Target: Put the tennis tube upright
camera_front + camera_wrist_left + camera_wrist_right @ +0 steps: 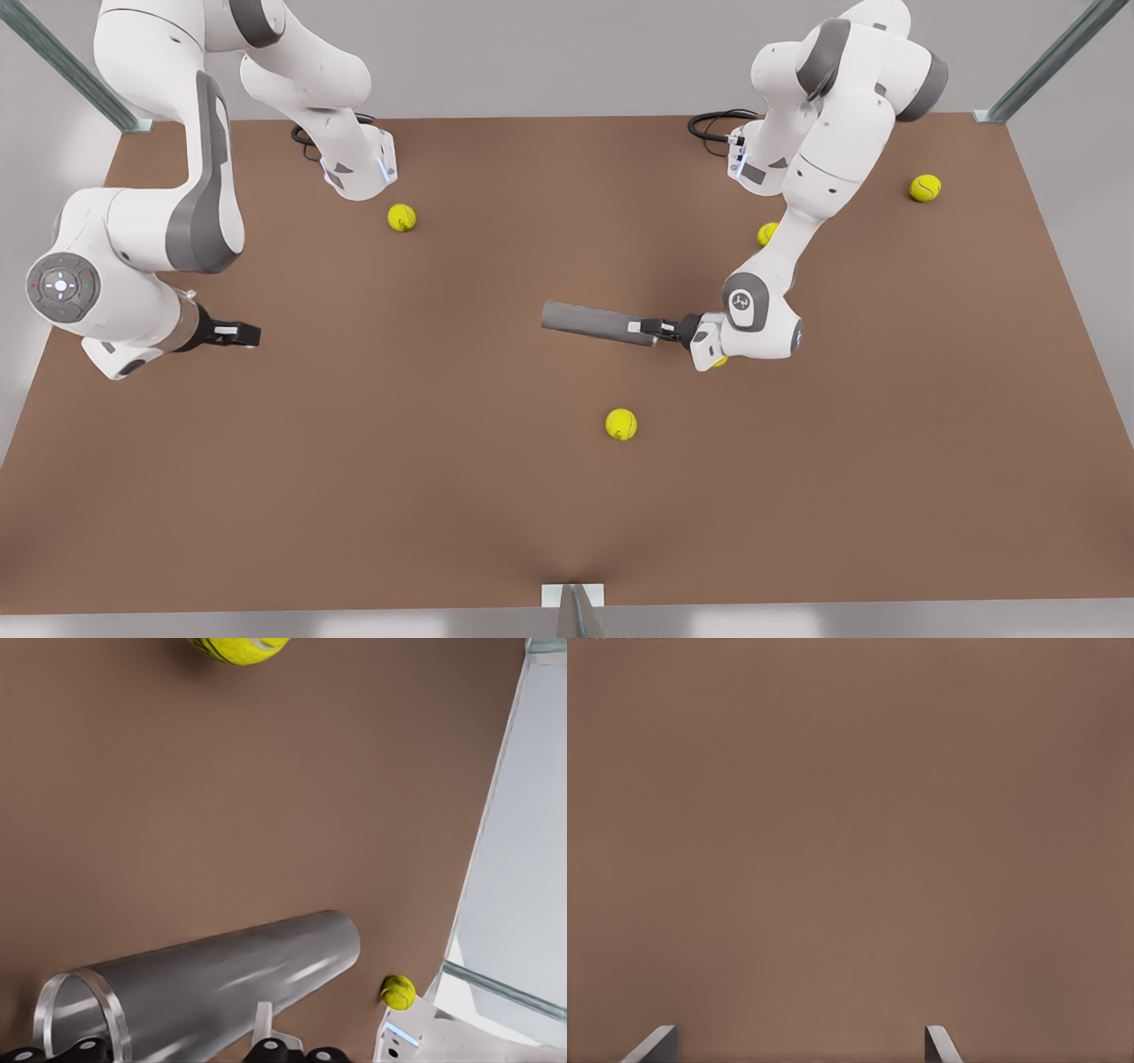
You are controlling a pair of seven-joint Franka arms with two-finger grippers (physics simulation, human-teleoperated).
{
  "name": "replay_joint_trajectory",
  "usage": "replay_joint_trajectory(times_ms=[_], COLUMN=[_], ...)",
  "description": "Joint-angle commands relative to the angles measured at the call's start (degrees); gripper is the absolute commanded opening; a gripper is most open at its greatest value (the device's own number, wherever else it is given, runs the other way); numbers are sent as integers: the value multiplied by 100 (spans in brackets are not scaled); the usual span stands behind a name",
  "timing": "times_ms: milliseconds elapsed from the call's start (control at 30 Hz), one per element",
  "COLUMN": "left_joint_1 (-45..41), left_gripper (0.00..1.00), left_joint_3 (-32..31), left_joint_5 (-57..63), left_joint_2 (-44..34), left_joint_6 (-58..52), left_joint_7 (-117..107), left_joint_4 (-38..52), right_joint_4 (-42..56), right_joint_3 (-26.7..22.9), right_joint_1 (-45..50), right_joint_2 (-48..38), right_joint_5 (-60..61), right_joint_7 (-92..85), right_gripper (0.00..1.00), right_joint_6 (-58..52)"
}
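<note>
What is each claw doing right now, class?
Left claw: closed on the tennis tube, at its rim end.
Right claw: open, holding nothing, waiting over the table.

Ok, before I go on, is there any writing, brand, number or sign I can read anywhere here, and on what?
No readable words or numbers anywhere.
Tennis tube, held lying down by the left gripper: plain dark grey, no label.
Tennis balls, such as the nearest one: seam lines, no readable brand.
Round emblem on the left arm's wrist joint: too small to read.
Right gripper, waiting open: no markings.
</note>
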Motion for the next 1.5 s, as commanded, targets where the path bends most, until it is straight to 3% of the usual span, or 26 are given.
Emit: replay_joint_trajectory(times_ms=[0, 533, 1467], left_joint_1=[7, -116, -195], left_gripper=[59, 45, 45], left_joint_3=[0, 0, -237], left_joint_5=[11, 20, -200], left_joint_2=[-3, -205, 6], left_joint_6=[0, -105, -158], left_joint_7=[-9, -123, -501], left_joint_4=[0, -35, -18], right_joint_4=[-1, -1, -1], right_joint_3=[0, 0, 0], right_joint_1=[0, -9, -9], right_joint_2=[1, 1, 9], right_joint_5=[-9, -9, -44], right_joint_7=[0, 0, -9], right_gripper=[100, 100, 100], right_joint_6=[9, 9, 9])
